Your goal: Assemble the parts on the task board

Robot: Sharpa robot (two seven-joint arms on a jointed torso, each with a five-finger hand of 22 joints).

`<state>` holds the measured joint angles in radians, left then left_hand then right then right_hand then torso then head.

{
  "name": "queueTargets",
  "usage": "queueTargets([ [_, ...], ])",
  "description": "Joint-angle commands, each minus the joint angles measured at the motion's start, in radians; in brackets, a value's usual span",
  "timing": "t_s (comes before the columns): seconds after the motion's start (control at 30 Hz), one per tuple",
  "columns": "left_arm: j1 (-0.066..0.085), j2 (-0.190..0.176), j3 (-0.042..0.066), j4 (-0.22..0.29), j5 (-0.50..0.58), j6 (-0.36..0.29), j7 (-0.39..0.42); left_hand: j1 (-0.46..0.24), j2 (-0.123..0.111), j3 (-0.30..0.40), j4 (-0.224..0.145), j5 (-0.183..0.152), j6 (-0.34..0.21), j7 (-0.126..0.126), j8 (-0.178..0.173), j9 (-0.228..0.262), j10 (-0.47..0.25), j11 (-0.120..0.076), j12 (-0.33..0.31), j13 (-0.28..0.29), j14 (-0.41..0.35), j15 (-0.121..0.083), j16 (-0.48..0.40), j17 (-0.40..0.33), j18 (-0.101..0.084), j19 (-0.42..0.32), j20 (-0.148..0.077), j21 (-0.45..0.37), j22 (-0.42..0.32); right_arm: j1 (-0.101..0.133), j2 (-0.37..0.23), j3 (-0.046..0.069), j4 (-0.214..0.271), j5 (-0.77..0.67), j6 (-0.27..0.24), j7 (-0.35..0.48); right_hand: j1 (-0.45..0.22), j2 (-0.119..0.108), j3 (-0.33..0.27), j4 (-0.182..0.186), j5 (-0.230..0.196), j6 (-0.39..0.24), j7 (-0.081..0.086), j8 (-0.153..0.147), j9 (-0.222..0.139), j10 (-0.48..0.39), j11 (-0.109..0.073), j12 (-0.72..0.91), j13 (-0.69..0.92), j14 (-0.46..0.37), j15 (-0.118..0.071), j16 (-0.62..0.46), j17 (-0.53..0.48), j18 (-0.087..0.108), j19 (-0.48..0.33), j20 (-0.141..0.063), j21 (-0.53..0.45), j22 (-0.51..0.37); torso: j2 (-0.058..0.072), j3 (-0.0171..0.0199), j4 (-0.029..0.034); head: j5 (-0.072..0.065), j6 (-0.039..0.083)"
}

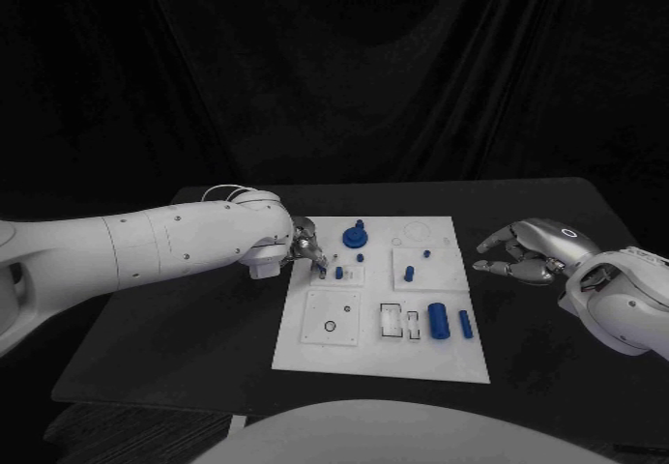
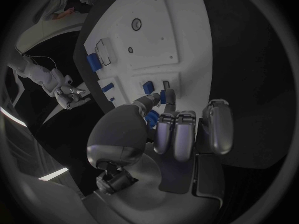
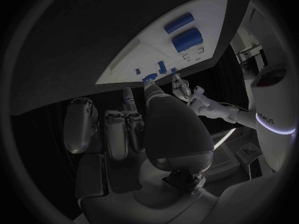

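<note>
While pinching a small blue peg between thumb and fingertip of the left robot hand, working low over the far-left block of the task board, with the other fingers lying side by side above the white surface. Waiting with the right robot hand just off the board's right edge, over the tabletop, fingers loosely curved and apart, gripping nothing

Judging the risks from here:
- Possibly carrying the peg slightly tilted in so narrow a pinch, and so risking a jam at the mouth of its hole instead of a clean seat; cannot tell from these views whether the tip is already touching the board
- Pressing down on a misaligned peg and risking the light board sliding on the tabletop, with no hand bracing it
- Risking a slip from the fingertips, sending the peg rolling among the other pieces or off the board's left edge
- Crowding the tall blue knob standing just beside the fingers, and risking a knock against it
- Leaving the thick blue cylinder lying loose nearer the robot, free to roll if the board jolts
</note>
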<state>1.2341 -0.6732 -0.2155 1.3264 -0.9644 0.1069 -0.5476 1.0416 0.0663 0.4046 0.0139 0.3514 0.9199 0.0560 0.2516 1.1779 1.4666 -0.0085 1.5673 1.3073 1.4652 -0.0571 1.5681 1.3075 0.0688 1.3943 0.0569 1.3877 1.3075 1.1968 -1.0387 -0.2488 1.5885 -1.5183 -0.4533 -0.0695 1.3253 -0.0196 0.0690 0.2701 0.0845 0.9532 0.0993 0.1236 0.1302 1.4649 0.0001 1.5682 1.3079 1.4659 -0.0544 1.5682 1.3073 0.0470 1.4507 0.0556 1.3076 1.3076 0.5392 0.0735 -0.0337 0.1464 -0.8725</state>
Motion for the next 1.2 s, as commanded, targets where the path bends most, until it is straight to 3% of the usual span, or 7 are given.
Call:
queueTargets([
  [0.03,-0.003,0.003,0.001,-0.002,0.001,0.008,0.011,-0.012,0.002,0.007,0.001,-0.003,0.004,-0.001,-0.005,0.001,0.104,-0.006,0.004,0.264,0.106,-0.005,0.003,0.263,-0.008,0.004,-0.005,-0.002,0.121,-0.002,-0.001,0.001,0.002,-0.001,-0.001,-0.015,0.003,0.003,-0.001,-0.005,0.005,0.008,-0.002,-0.004,0.001,0.106,0.005,0.003,0.263,0.105,-0.001,0.003,0.263,0.012,-0.004,0.001,-0.002,0.184,-0.001,0.0003,0.0003,-0.002,0.000],
  [1.2,-0.018,0.003,0.000,-0.023,0.001,0.034,0.022,-0.010,0.004,0.014,-0.002,-0.004,0.003,-0.002,-0.006,0.001,0.104,-0.006,0.004,0.264,0.106,-0.005,0.003,0.263,-0.007,0.003,-0.005,-0.004,0.120,-0.004,0.006,0.001,0.001,-0.001,0.006,-0.016,0.002,0.003,-0.002,-0.005,0.006,0.010,-0.003,-0.005,0.001,0.106,0.005,0.003,0.263,0.105,0.000,0.003,0.263,0.013,-0.005,0.001,-0.003,0.184,0.000,-0.0007,-0.0004,0.001,0.000],
])
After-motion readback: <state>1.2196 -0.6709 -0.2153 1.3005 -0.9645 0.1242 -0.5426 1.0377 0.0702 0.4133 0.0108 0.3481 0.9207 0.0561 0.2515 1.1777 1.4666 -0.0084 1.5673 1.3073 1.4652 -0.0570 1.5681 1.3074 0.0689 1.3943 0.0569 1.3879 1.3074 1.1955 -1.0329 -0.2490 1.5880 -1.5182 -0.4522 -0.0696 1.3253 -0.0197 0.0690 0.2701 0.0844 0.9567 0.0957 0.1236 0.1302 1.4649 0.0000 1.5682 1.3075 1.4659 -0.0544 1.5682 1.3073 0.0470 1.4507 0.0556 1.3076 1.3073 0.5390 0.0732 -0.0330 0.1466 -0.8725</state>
